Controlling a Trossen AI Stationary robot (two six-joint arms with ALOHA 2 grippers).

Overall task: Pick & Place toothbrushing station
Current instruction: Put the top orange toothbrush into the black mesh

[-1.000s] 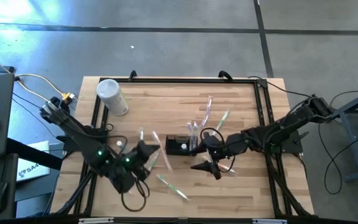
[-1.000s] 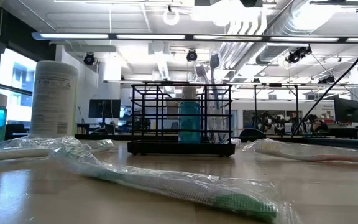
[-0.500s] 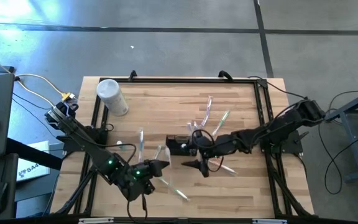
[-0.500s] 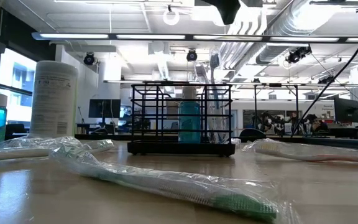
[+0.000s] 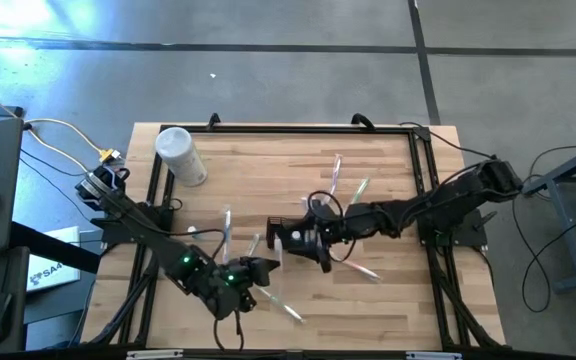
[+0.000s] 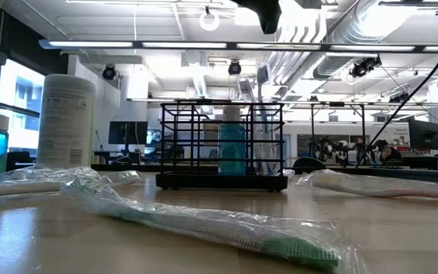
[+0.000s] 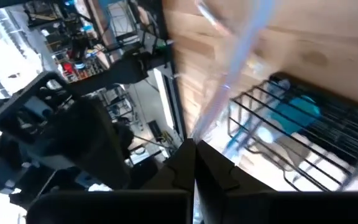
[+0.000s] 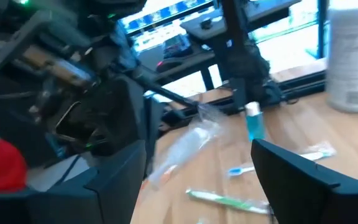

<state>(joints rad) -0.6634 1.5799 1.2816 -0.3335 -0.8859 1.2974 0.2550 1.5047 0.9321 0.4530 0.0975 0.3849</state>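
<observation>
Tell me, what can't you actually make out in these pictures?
- High view: the black rack is half covered by the right gripper, so its contents are hidden.
- Low view: only a dark tip of an arm shows, cut off by the top edge.
- Left wrist view: the wrapped toothbrush in the left gripper is blurred.
- Right wrist view: the white canister label is unreadable.

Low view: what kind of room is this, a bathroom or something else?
Probably a robot lab or workshop, not a bathroom. Behind the black wire caddy run bare ceiling pipes and strip lights, with computer screens on benches. The wooden table has two robot arms.
</observation>
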